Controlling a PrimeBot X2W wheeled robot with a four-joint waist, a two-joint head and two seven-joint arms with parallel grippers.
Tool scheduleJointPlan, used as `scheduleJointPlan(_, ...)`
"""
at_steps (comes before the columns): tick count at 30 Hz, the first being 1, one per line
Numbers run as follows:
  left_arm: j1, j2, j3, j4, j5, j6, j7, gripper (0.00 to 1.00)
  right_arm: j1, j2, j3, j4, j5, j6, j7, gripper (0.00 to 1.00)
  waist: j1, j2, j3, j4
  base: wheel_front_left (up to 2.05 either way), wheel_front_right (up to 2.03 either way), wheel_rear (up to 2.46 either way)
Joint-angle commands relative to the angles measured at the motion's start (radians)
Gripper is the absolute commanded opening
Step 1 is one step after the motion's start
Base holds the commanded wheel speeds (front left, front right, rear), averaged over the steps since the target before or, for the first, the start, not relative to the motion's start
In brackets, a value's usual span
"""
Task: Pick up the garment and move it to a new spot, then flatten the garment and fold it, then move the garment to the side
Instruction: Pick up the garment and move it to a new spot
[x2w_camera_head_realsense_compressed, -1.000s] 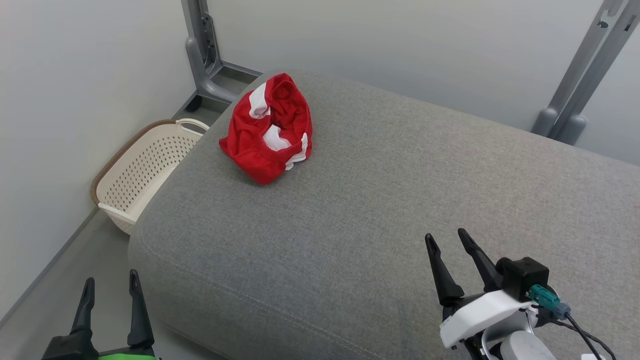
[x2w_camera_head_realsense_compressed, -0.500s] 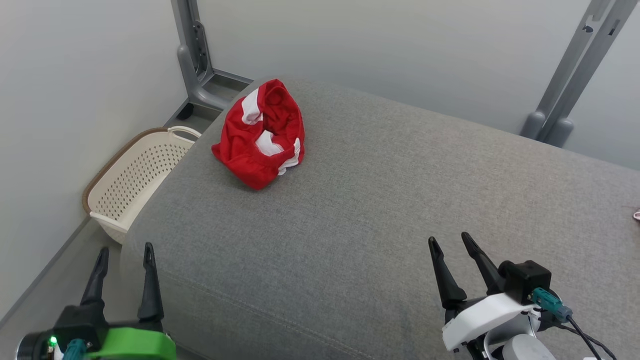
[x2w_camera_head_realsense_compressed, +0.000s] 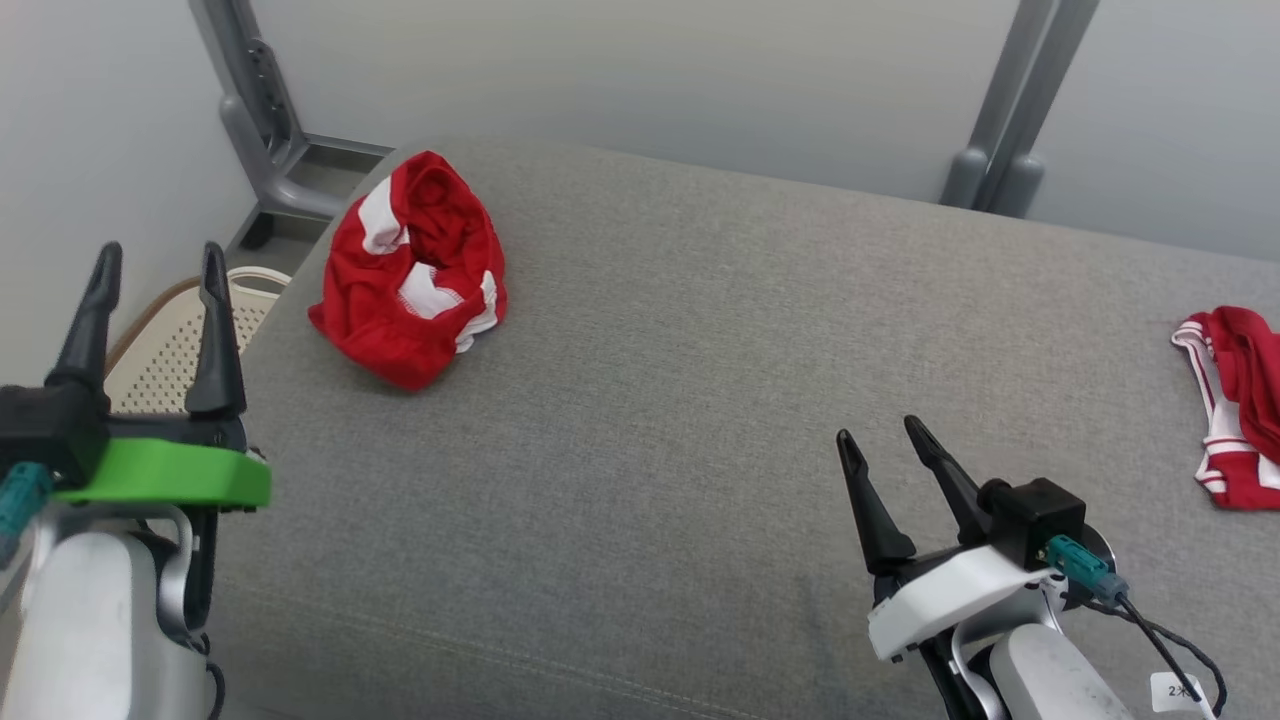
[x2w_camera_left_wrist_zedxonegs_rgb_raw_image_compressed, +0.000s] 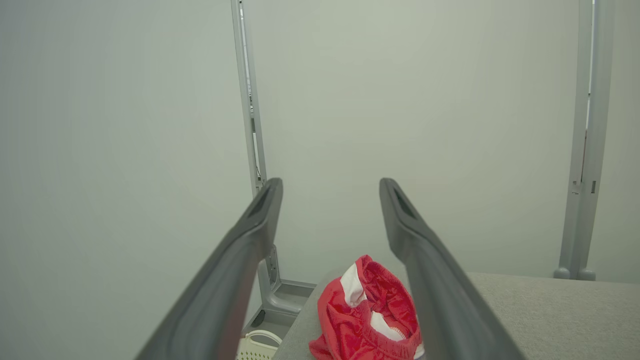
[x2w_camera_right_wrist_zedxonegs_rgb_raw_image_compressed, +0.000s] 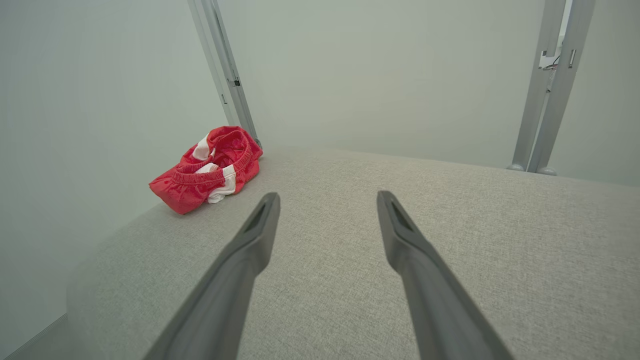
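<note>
Garment ahead-right of L end effector, apart | R end effector farther | both wide-spread, empty

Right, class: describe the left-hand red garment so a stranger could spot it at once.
Start at the big grey cushion. Go to its far left corner, beside the cream basket. The red-and-white garment bunched there is a rounded heap, unlike the flatter red garment at the right edge.

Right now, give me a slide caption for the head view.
Open left gripper and right gripper, both empty; red garment crumpled at the far left corner of the cushion.
</note>
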Motion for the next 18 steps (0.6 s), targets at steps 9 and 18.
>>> scheduleJointPlan(9, -0.21, 0.089, -0.016, 0.133, -0.029, -0.011, 0.001, 1.0, -0.073, -0.004, -0.001, -0.019, -0.037, 0.0, -0.004, 1.0, 0.0, 0.0, 0.156, -0.186, 0.0, 0.0, 0.0)
scheduleJointPlan(18, -0.406, 0.172, -0.058, 0.337, -0.089, -0.013, 0.049, 1.0, -0.127, -0.004, -0.012, -0.047, -0.048, 0.0, -0.004, 1.0, 0.0, 0.0, 0.267, -0.295, 0.0, 0.0, 0.0)
